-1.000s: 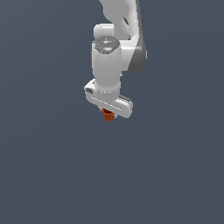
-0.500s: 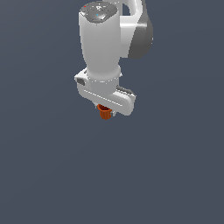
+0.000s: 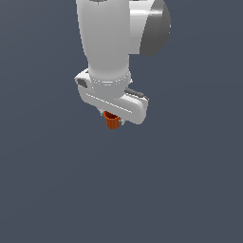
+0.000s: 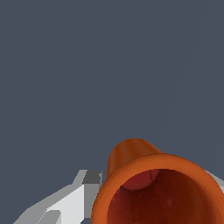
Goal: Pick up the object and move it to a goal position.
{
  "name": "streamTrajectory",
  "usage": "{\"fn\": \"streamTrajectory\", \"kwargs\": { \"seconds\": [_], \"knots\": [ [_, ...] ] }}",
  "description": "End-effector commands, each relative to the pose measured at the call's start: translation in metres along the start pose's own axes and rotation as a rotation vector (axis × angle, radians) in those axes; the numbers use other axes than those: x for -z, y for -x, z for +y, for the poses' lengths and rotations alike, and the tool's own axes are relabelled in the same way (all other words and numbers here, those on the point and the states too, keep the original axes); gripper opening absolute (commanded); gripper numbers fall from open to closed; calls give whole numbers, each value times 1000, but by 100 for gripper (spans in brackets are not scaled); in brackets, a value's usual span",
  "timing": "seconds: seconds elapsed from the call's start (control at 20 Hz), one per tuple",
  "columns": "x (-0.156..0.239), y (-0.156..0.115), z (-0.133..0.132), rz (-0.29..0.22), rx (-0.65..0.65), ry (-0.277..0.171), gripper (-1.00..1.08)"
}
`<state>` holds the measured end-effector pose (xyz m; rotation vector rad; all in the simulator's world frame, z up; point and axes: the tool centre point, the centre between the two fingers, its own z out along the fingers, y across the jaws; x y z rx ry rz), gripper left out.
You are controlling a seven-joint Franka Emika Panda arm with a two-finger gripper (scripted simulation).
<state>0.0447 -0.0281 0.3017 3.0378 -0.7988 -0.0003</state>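
The object (image 3: 112, 121) is a tiny orange-red cup-like cylinder that hangs just under the white hand of the arm in the exterior view. My gripper (image 3: 113, 120) is shut on it; the fingers are mostly hidden behind the hand's body. In the wrist view the object (image 4: 148, 183) fills the lower part of the picture, open mouth toward the camera, dark red inside. One grey-white finger (image 4: 74, 197) shows beside it; the other is only a sliver at the picture's edge.
Only a plain dark grey-blue background (image 3: 190, 190) surrounds the arm in both views. The big white arm link and its grey joint cap (image 3: 154, 28) fill the upper middle of the exterior view.
The arm with the held object has come nearer to the exterior camera and looks larger. The hand has shifted slightly toward the exterior view's left. The grip on the object is unchanged.
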Motion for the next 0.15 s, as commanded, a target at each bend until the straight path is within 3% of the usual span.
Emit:
{"fn": "streamTrajectory", "kwargs": {
  "seconds": [0.0, 0.1],
  "knots": [
    [3, -2, -1, 0, 0, 0, -100],
    [4, -2, -1, 0, 0, 0, -100]
  ]
}}
